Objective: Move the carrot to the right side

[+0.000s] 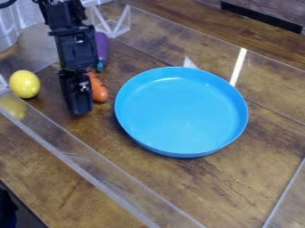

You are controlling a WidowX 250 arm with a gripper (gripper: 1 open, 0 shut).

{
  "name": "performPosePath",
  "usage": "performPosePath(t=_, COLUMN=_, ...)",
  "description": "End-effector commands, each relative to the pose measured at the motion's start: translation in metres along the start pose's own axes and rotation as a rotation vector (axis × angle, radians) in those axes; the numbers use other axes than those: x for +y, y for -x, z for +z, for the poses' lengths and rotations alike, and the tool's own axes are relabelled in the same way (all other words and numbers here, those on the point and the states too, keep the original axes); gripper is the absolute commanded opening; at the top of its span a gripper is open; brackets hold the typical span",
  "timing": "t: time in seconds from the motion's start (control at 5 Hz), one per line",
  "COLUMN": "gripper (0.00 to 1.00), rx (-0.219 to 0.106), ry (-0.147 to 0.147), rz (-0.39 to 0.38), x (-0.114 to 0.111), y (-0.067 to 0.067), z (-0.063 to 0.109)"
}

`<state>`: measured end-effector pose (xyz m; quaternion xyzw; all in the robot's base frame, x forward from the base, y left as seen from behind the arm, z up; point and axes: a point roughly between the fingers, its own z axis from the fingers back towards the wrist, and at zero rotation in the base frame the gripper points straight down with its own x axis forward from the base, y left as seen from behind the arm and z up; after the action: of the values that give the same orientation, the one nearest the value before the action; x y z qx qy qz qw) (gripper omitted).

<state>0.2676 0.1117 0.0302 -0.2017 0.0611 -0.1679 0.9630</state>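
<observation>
Single camera view, looking down across a dark wooden table [179, 191] from the front. The black gripper [78, 96] hangs at the left of the scene, pointing steeply downward, its fingers low over the tabletop. The carrot [99, 89] lies on the wood just beside the gripper's right edge as seen here; most of it shows, only its left edge being hidden behind the black finger. Whether the fingers touch the carrot cannot be told from this angle, and the gap between the jaws is not visible, so how far they stand apart cannot be told either. A yellow lemon [24, 84] rests on the table to the left of the gripper, apart from it. A purple eggplant [103, 49] lies behind the gripper, partly covered by the arm. A large round blue plate [226, 138] sits to the right of the carrot, its near rim close to the carrot but not touching it. The plate holds nothing.
</observation>
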Motion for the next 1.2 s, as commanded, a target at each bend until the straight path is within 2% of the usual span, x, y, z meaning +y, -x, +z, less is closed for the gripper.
performPosePath(t=0.0, gripper=1.00, rx=-0.070, ry=-0.075, rz=-0.044, x=-0.008, y=-0.014, z=0.035)
performPosePath(t=0.4, gripper=1.00, rx=-0.111, ry=-0.088, rz=-0.053, x=-0.019, y=-0.018, z=0.052)
performPosePath(t=1.0, gripper=1.00, rx=-0.121, ry=-0.083, rz=-0.049, x=-0.021, y=-0.015, z=0.051)
